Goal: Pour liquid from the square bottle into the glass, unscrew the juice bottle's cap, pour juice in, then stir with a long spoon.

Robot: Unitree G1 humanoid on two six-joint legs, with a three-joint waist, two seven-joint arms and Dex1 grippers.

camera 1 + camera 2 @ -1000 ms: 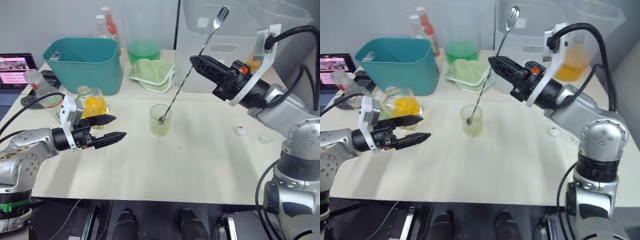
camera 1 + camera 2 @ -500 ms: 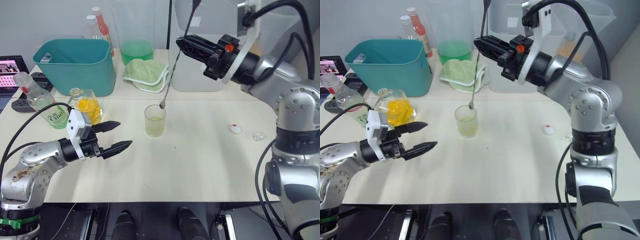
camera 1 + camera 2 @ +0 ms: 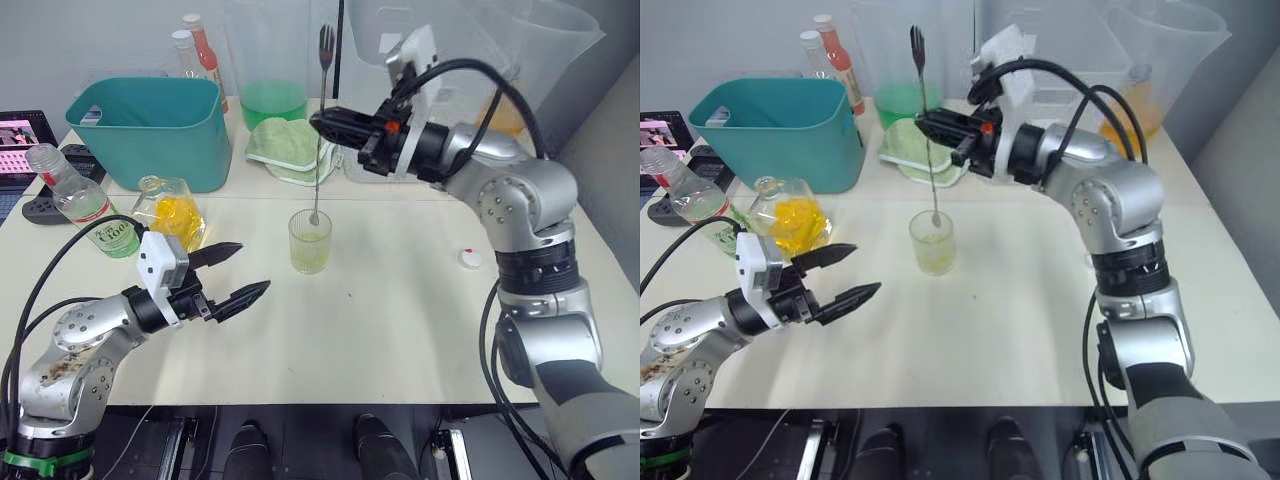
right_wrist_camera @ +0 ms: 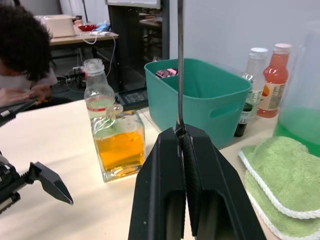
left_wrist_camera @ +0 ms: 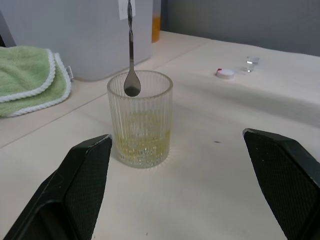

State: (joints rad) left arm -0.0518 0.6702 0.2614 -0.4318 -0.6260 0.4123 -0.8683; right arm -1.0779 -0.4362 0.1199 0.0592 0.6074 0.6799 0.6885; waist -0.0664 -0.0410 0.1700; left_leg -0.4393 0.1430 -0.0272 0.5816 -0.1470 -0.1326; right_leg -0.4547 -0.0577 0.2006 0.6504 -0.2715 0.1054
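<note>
A ribbed glass (image 3: 310, 241) with a little yellowish liquid stands mid-table. My right gripper (image 3: 318, 121) is shut on the long spoon (image 3: 319, 150), holding it upright over the glass, with its bowl (image 5: 131, 89) at the rim. My left gripper (image 3: 252, 267) hovers open just left of the glass, level with it and holding nothing. The square bottle (image 3: 176, 208) of orange liquid stands left of the glass. The clear juice bottle (image 3: 84, 201) with a green label stands uncapped farther left. A white cap (image 3: 470, 258) lies to the right.
A teal bin (image 3: 160, 125), a green cloth (image 3: 290, 148) and a pitcher of green liquid (image 3: 272, 100) stand behind the glass, with bottles (image 3: 197, 52) at the back. A person (image 4: 20, 55) sits beyond the table's left end. A small clear stopper (image 5: 252, 60) lies near the cap.
The spoon, tilted with its bowl above the glass a second ago, was lowered slightly and swung upright. My right gripper moved left over the glass. The camera also shifted.
</note>
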